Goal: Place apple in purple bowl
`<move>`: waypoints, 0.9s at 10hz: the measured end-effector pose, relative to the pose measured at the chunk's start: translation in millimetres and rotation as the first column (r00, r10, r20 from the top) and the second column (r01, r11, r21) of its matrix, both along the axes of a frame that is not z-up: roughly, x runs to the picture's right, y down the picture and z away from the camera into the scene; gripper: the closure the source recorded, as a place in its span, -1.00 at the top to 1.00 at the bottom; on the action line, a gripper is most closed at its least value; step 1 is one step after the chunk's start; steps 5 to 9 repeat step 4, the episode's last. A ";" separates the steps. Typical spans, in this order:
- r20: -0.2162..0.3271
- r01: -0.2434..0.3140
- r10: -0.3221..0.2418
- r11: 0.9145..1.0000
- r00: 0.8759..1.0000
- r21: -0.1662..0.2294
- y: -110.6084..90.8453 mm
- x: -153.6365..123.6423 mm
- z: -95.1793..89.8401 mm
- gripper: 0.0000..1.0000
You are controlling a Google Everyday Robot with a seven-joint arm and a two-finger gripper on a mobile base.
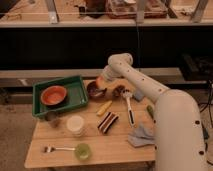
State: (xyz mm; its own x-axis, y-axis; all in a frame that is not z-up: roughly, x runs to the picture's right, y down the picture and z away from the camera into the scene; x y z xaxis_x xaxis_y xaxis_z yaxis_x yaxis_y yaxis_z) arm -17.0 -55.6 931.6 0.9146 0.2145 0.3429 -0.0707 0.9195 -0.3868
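Note:
The small red-orange thing at the tip of my gripper (102, 83) is part of its fingers. The gripper is open just above the far-left rim of the purple bowl (96, 92). The bowl is dark maroon and stands on the wooden table just right of the green tray. My white arm reaches in from the lower right, bends at an elbow (120, 62) and comes down onto the bowl.
A green tray (75, 83) holds an orange bowl (54, 95). A dark lumpy item (119, 91), a white-handled brush (129, 106), a yellow item (104, 107), a striped item (108, 121), a white cup (76, 124), a green cup (82, 151), a fork (55, 148) and a grey cloth (141, 135) lie around.

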 end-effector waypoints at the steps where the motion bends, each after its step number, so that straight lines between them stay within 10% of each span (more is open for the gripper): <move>1: 0.004 0.005 -0.005 1.000 1.000 -0.007 0.3 -0.6 -0.4 0.60; 9: 0.046 0.010 -0.007 0.998 0.999 -0.068 1.3 0.7 -3.6 0.60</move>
